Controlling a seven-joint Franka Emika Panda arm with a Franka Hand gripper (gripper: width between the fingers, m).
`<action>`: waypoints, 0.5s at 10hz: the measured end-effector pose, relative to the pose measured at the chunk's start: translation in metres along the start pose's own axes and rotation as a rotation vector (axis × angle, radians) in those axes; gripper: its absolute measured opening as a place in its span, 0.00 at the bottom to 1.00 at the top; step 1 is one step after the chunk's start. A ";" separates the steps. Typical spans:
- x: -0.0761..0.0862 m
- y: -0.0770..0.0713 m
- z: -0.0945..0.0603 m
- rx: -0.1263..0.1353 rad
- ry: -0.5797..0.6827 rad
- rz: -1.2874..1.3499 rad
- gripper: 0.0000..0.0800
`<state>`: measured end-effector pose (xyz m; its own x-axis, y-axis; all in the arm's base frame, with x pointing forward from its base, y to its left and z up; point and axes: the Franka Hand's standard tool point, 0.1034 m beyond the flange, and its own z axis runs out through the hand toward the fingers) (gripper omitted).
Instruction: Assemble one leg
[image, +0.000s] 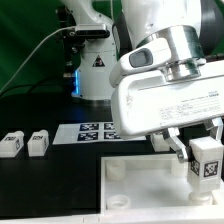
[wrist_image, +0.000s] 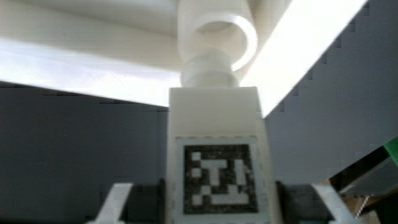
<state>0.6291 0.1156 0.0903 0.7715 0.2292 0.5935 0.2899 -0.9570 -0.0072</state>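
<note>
My gripper (image: 204, 150) is shut on one leg (image: 206, 160), a small white block with a black-and-white tag, held at the exterior view's right over the right corner of the large white tray-like piece (image: 140, 185). In the wrist view the leg (wrist_image: 217, 130) stands between my gripper's (wrist_image: 217, 206) two fingers (wrist_image: 119, 200). Its narrow far end points at a round corner socket (wrist_image: 222, 35) of the tray-like piece. I cannot tell whether it touches the socket. Two more legs (image: 12, 143) (image: 38, 142) lie at the exterior view's left.
The marker board (image: 92, 131) lies on the black table behind the tray-like piece. The arm's base (image: 95, 65) stands at the back, with a cable running to the left. A green edge (wrist_image: 374, 165) shows beside the gripper in the wrist view.
</note>
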 end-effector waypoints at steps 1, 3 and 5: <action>0.000 -0.002 -0.002 0.002 -0.002 -0.004 0.37; -0.001 -0.003 -0.011 -0.001 -0.002 -0.010 0.37; -0.007 -0.003 -0.015 -0.002 -0.008 -0.013 0.37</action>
<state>0.6144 0.1146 0.0980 0.7725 0.2428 0.5868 0.2985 -0.9544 0.0019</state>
